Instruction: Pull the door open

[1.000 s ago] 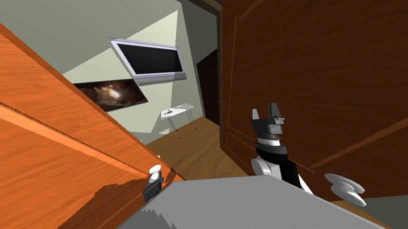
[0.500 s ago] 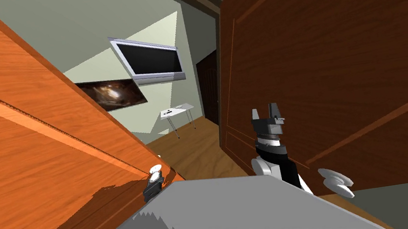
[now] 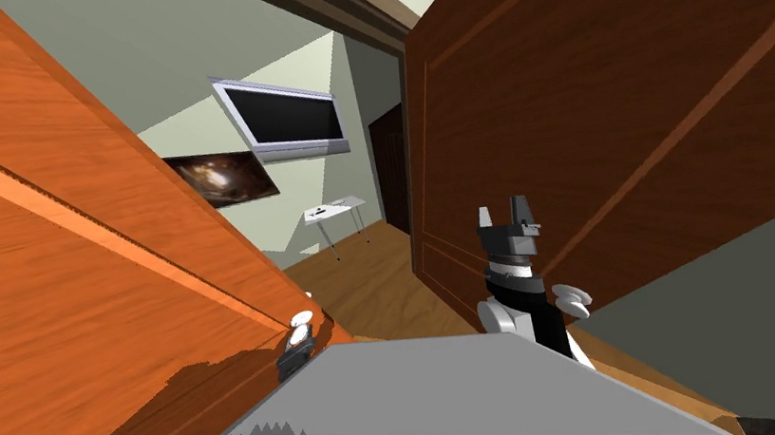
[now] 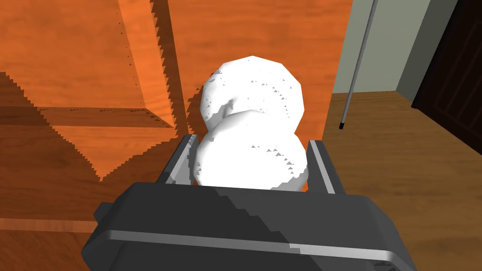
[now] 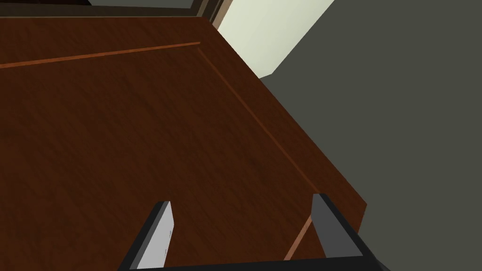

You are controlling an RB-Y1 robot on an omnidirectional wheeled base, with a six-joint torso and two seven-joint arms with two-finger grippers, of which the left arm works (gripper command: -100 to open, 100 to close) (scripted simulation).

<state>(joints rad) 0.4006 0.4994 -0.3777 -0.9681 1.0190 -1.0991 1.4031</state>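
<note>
Firmly, the left claw (image 4: 251, 143) pinches the white knob (image 4: 252, 117) of the orange door (image 4: 84, 56), with one finger (image 4: 181, 162) pressed to each side of the knob's nearer bulb. The door's panelled face stands just beyond the fingertips. Seen from the head, that claw sits low at the door's free edge with the knob at its tip. The right claw (image 5: 241, 202) is spread and grips nothing, its blades raised close before a dark brown door (image 5: 117, 117).

Since a second ago the dark brown door has swung. The brown door's knob (image 3: 571, 299) was well out to the right claw's outer side and now lies just beside that arm, below the claw. The orange door's edge has crept over a little more of the wall picture (image 3: 221, 177). The wall screen (image 3: 284, 118) and small table (image 3: 335, 210), far beyond both claws, sit where they were.
</note>
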